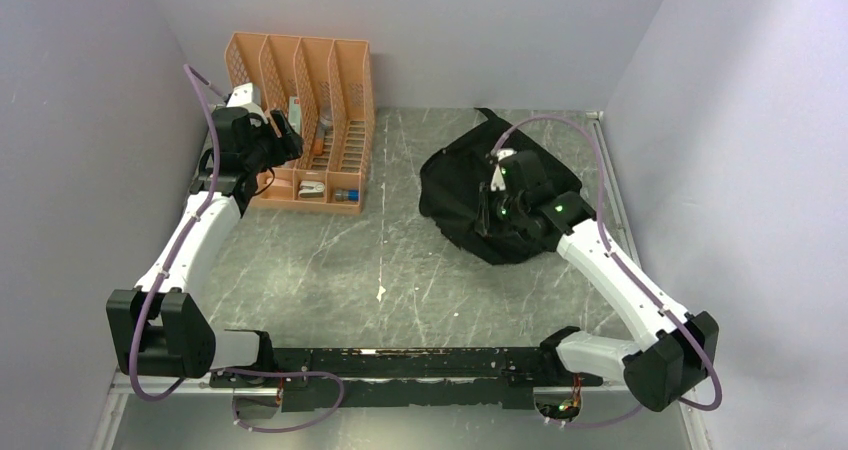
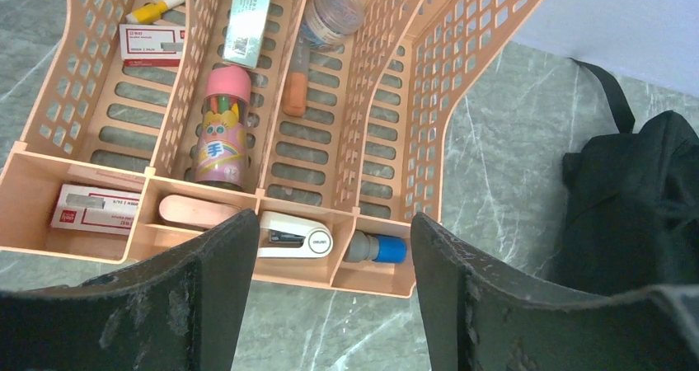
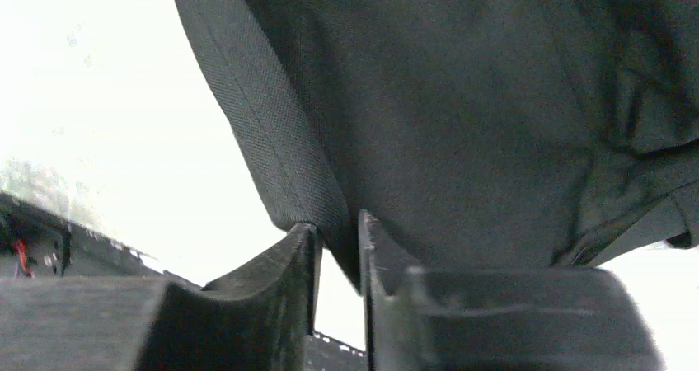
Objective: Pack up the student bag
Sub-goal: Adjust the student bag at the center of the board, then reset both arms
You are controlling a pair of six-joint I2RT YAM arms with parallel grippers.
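Note:
The student bag (image 1: pixel 455 185), black and slumped, lies at the right middle of the table; it also shows in the left wrist view (image 2: pixel 643 198). My right gripper (image 1: pixel 487 213) is at its front side. In the right wrist view the jaws (image 3: pixel 338 223) stand a narrow gap apart, with a fold of the bag's fabric (image 3: pixel 462 115) hanging between the tips. My left gripper (image 1: pixel 285 135) hovers open above the front of an orange desk organizer (image 1: pixel 300 70), nothing between its fingers (image 2: pixel 334 223).
The organizer (image 2: pixel 462 74) holds a pink tube (image 2: pixel 221 132), a white stapler (image 2: pixel 293 237), a blue-capped item (image 2: pixel 377 248) and staple boxes (image 2: pixel 92 208). Grey walls close in left, right and back. A black rail (image 1: pixel 400 360) runs along the near edge.

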